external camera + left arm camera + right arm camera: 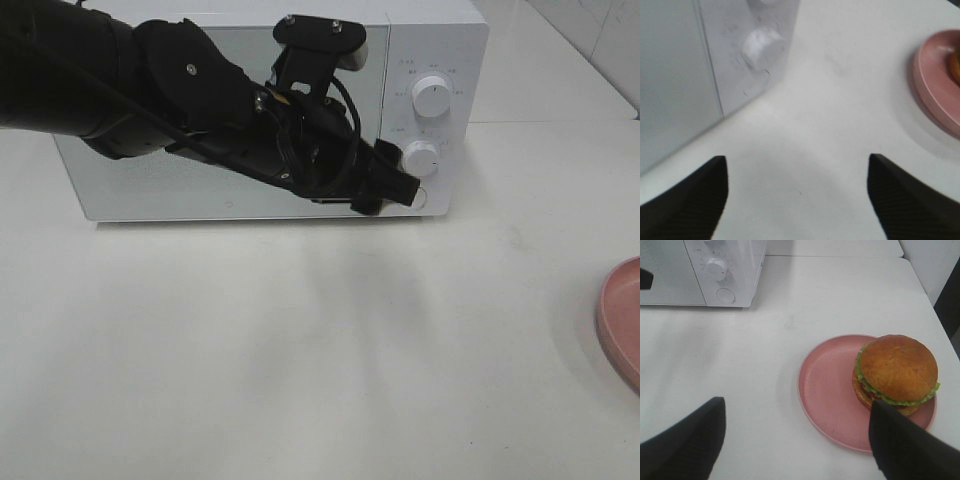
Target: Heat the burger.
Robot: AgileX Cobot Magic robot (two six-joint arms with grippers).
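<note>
With both sets of jaws open and empty, the microwave (pixel 250 110) door button (pixel 417 198) should be pressed squarely before the burger (pixel 897 372) is fetched.

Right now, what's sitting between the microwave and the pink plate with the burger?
Nothing: in the right wrist view, only bare white table lies between the microwave and the pink plate holding the burger.
</note>
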